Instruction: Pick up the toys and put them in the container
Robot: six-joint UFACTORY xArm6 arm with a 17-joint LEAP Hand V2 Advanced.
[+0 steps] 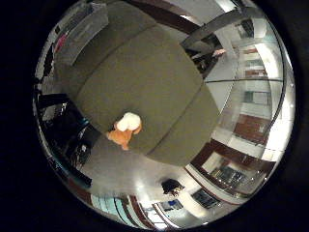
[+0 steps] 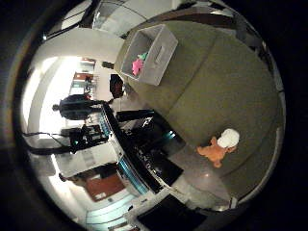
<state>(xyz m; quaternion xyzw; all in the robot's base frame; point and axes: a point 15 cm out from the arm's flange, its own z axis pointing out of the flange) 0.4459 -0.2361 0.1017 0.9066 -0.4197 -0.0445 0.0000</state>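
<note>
One plush toy [image 2: 219, 148], orange with a white cap or head end, lying on the olive-green sofa [image 2: 226, 82] at the front edge of a seat cushion, right by the drop to the pale floor [image 1: 120, 169]. Set alone there, touching nothing but the cushion, and well apart from the container [image 2: 150, 54]. Small in both palm views, so not close to the palm. Farther along the same sofa, toward one end of the seat: a grey fabric bin, square and open-topped, standing upright on the cushion. Inside that bin, a pink toy [image 2: 137, 66] and a smaller green one [image 2: 143, 56] just beside it, both down against the inner wall. Beside the sofa's front, between the orange toy and the bin, dark equipment [image 2: 144, 144] with a teal edge on the floor, near the cushion edge but not touching the plush. Beyond the sofa, glossy floor, lit room fittings, dark furniture and what looks like a person standing. No part of the hand visible in either view; cannot tell whether the fingers are released, clenched or grasping anything.
</note>
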